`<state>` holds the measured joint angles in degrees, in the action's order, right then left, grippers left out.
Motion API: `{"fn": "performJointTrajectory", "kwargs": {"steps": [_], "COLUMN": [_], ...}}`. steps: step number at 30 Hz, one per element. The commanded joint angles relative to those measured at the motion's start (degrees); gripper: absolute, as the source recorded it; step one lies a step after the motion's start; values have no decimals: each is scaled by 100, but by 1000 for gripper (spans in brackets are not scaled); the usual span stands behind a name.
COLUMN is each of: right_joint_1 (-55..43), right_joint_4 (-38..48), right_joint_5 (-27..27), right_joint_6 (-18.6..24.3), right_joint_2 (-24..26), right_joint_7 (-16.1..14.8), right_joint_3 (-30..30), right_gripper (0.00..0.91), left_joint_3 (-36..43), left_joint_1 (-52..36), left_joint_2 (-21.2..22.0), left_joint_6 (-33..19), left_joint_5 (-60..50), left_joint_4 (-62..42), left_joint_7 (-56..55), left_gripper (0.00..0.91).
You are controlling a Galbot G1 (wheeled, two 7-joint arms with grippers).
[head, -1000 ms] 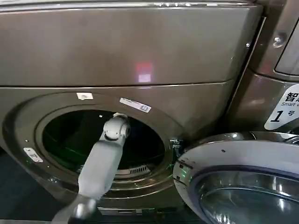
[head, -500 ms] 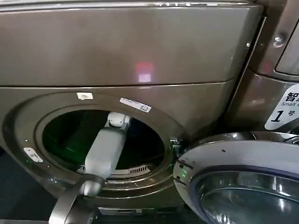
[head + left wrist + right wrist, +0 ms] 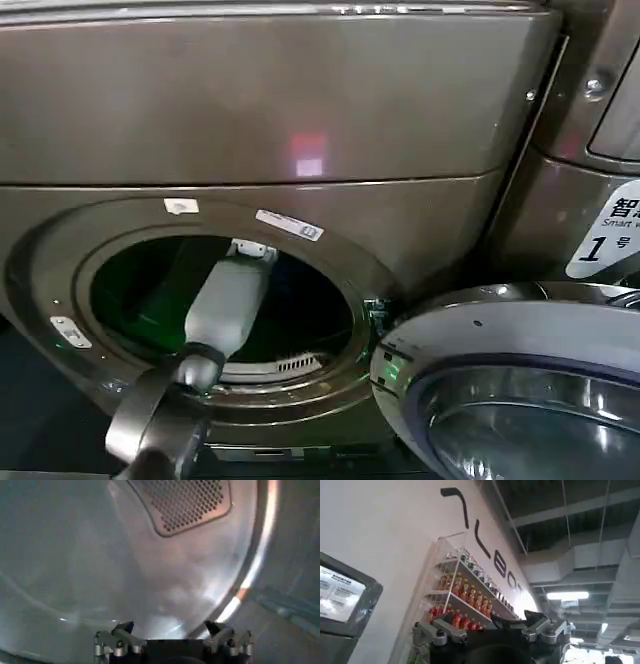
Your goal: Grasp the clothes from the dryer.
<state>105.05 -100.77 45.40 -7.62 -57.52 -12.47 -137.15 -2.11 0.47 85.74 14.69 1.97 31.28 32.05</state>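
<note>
Reaching through the wide round porthole of the large bronze-brown metal dryer [image 3: 300, 110], the robot's grey left arm runs up from the lower left of the head view and disappears into the dark drum. Inside, the left gripper [image 3: 172, 632] hangs in front of the curved, shiny steel drum wall [image 3: 75, 555], its jaws spread wide apart with nothing between them. A perforated metal vent panel [image 3: 187, 502] sits on the back of the drum, well apart from the fingertips. No clothes can be made out in the part of the drum that shows. The dryer's grey-rimmed round glass door [image 3: 520, 390] stands swung open at the lower right, below the white corner sticker [image 3: 610, 235] marked "1". The right gripper [image 3: 492, 625] is held away from the machine, pointing up toward a white wall with a clear shelf of small bottles [image 3: 465, 600]; its jaws are likewise spread and empty.
</note>
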Motion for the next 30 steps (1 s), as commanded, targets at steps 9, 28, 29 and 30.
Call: {"fn": "performJointTrajectory", "kwargs": {"steps": [9, 28, 29, 30], "right_joint_1": [-76, -63, -64, -63], "right_joint_4": [15, 32, 42, 56], "right_joint_5": [-35, -49, -49, -53], "right_joint_6": [6, 16, 16, 19], "right_joint_2": [7, -7, -4, -2], "right_joint_7": [-19, -40, -42, -44], "right_joint_3": [86, 139, 137, 136], "right_gripper": [907, 907, 907, 907], "left_joint_3": [1556, 3063, 3090, 3127], "left_joint_1": [-665, -942, -959, -978], "left_joint_2": [-291, -804, -799, -791], "left_joint_6": [-950, -1824, -1849, -1878], "left_joint_5": [353, 72, -36, -125], "left_joint_4": [-732, -910, -938, -978], "left_joint_7": [2414, 3733, 3763, 3793], "left_gripper": [907, 907, 907, 907]}}
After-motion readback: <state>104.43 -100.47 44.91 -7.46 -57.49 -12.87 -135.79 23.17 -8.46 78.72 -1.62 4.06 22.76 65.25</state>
